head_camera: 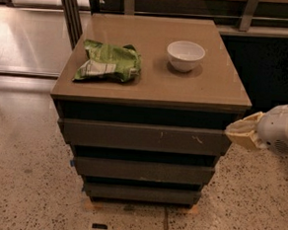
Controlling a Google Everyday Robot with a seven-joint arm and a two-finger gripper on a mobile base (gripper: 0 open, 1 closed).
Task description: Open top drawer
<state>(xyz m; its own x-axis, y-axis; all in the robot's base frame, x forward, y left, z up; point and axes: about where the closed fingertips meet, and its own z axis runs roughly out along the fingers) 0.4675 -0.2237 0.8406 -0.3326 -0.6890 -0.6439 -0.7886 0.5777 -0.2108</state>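
Note:
The top drawer [142,136] is the widest dark grey-brown front just under the cabinet's tan top, with pale scratch marks right of centre. It sits pushed in, with a dark gap above it. My gripper [240,132], cream-coloured on a white wrist, comes in from the right edge of the view. Its tip is level with the drawer front's right end and close beside that corner. I cannot tell whether it touches the drawer.
On the cabinet top [150,90] lie a green snack bag [109,61] at the left and a white bowl [185,55] at the right. Two narrower dark drawer fronts [142,170] sit below. Speckled floor surrounds the cabinet; metal posts and a dark wall stand behind.

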